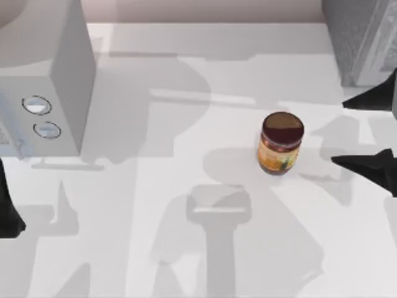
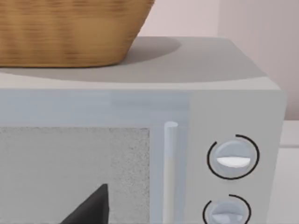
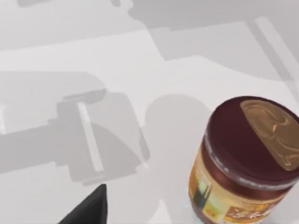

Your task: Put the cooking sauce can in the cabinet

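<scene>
- The can (image 1: 281, 143) is standing upright on the table (image 1: 186, 248), right of centre, untouched.
- The right gripper (image 1: 367, 133) is sitting just beside it with fingers spread, probably lining up to straddle it.
- The cabinet (image 1: 363, 37) is waiting at the far right corner.
- The left gripper (image 1: 9, 211) is idling by the microwave (image 1: 56, 93); I cannot tell its fingers' state.

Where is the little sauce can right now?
In the top view, the cooking sauce can stands upright on the table, right of centre, just left of the right end effector, with the cabinet beyond it at the top right corner.
</scene>
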Robot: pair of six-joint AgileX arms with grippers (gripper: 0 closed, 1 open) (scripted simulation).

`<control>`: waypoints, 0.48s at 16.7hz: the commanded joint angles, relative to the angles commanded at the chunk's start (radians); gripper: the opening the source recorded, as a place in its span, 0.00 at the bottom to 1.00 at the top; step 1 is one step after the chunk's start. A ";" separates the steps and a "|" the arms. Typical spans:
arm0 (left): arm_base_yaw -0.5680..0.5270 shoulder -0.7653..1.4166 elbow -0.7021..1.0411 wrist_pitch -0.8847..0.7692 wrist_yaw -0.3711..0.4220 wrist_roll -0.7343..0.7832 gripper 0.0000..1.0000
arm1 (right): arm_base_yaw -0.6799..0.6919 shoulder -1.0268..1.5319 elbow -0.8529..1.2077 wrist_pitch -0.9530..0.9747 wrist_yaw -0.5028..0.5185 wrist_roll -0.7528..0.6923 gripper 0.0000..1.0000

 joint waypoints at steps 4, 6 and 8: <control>0.000 0.000 0.000 0.000 0.000 0.000 1.00 | -0.003 0.380 0.212 -0.074 -0.221 -0.242 1.00; 0.000 0.000 0.000 0.000 0.000 0.000 1.00 | -0.004 0.542 0.304 -0.105 -0.311 -0.347 1.00; 0.000 0.000 0.000 0.000 0.000 0.000 1.00 | -0.005 0.679 0.382 -0.131 -0.386 -0.436 1.00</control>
